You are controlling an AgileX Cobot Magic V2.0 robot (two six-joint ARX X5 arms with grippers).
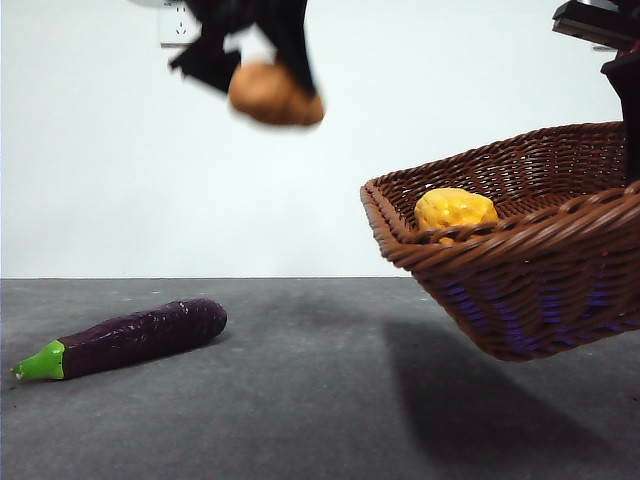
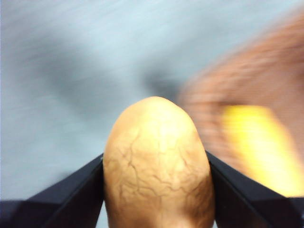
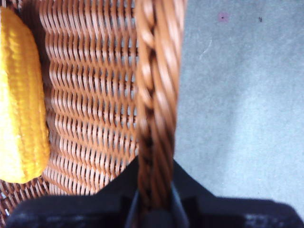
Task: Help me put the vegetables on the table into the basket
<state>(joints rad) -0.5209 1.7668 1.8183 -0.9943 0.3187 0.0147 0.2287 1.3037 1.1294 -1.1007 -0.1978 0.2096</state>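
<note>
The basket (image 1: 520, 250) hangs tilted above the table (image 1: 300, 400) on the right of the front view, its near corner dipping and its shadow falling on the grey surface below. A bumpy yellow piece (image 1: 455, 208) lies inside it, showing just over the braided rim. High in the middle of the same view, the left gripper (image 1: 265, 75) comes down from the top edge, dark and blurred, with the potato (image 1: 273, 95) held under it in the air, to the left of the basket and well above the table. The eggplant (image 1: 135, 338) lies flat on the table at the lower left, its green stem end pointing left, well apart from the basket. A dark piece of the other arm shows at the top right corner, above the basket's far side.

In the left wrist view, the two black jaws press on either side of the potato (image 2: 156, 166), which fills the gap between them. Behind it the basket (image 2: 251, 95) and the yellow piece (image 2: 259, 147) are smeared by blur.

In the right wrist view, the right gripper (image 3: 154, 199) is clamped narrowly on the basket's braided rim (image 3: 156, 85), one jaw on each side. The yellow piece (image 3: 19, 104) rests on the woven floor inside, and bare table (image 3: 237, 104) shows beyond the rim.
</note>
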